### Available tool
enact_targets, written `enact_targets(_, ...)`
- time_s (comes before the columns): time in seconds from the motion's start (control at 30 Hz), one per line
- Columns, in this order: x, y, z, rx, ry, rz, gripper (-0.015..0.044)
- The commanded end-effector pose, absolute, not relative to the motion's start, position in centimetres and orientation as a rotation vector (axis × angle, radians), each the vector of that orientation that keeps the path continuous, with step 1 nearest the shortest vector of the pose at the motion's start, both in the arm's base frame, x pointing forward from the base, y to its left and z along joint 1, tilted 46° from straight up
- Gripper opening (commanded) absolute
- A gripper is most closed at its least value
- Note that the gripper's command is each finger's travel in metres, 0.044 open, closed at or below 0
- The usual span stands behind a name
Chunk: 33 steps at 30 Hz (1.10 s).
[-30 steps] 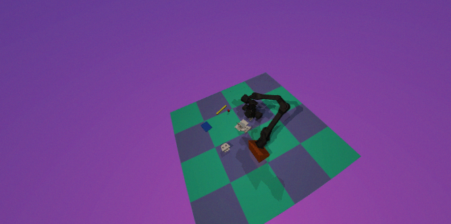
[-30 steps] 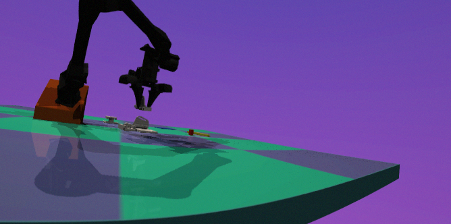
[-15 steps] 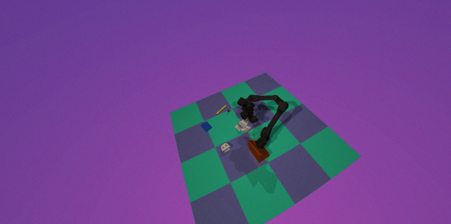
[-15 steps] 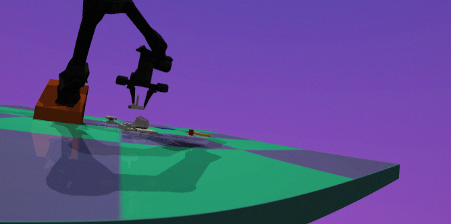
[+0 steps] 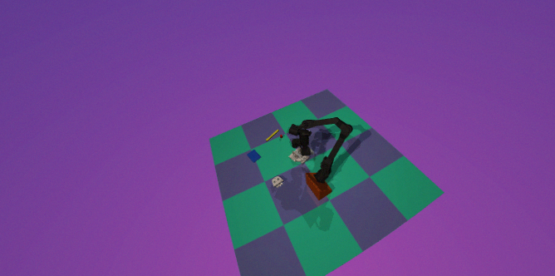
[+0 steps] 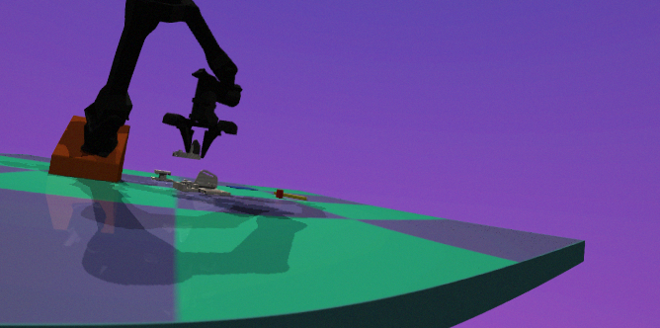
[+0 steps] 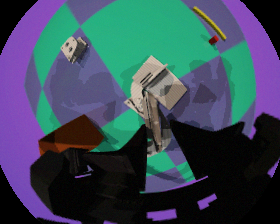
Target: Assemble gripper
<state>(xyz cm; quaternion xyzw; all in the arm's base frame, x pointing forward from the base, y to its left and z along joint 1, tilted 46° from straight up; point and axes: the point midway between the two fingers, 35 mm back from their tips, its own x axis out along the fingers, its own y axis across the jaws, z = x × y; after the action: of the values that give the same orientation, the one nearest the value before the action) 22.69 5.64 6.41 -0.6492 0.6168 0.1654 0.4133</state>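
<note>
My gripper (image 5: 306, 153) (image 6: 196, 153) (image 7: 157, 124) is shut on one grey jaw (image 6: 184, 154) (image 7: 152, 117), pointing down. The held jaw hangs above the mat, its flat part jutting to one side in the exterior view. Below it, the pale gripper base (image 6: 183, 185) (image 7: 135, 91) lies on the mat, with the other jaw (image 6: 206, 179) (image 7: 174, 94) at it, its fin upright. The held jaw overlaps the base in the wrist view, so the pins and teeth are not clear. The small pale housing plate (image 5: 277, 181) (image 6: 162, 173) (image 7: 71, 48) lies apart from the base.
The orange arm mount (image 5: 317, 187) (image 6: 89, 154) (image 7: 73, 134) stands near the base. A blue square (image 5: 253, 155), a yellow stick (image 5: 272, 135) (image 7: 209, 23) and a small red block (image 5: 281, 135) (image 6: 280, 194) (image 7: 214, 40) lie on the checkered mat (image 5: 253, 225).
</note>
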Motion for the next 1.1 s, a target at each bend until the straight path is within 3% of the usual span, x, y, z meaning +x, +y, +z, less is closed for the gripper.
enact_targets(0.0,21.8,6.1,5.6,-1.54,1.552,0.318,0.0134)
enact_targets(0.77,18.3,7.5,2.8,-1.083,1.466,-0.178,0.0134)
enact_targets(1.07,18.1,7.5,2.7,-1.069,1.461,-0.192,0.0134)
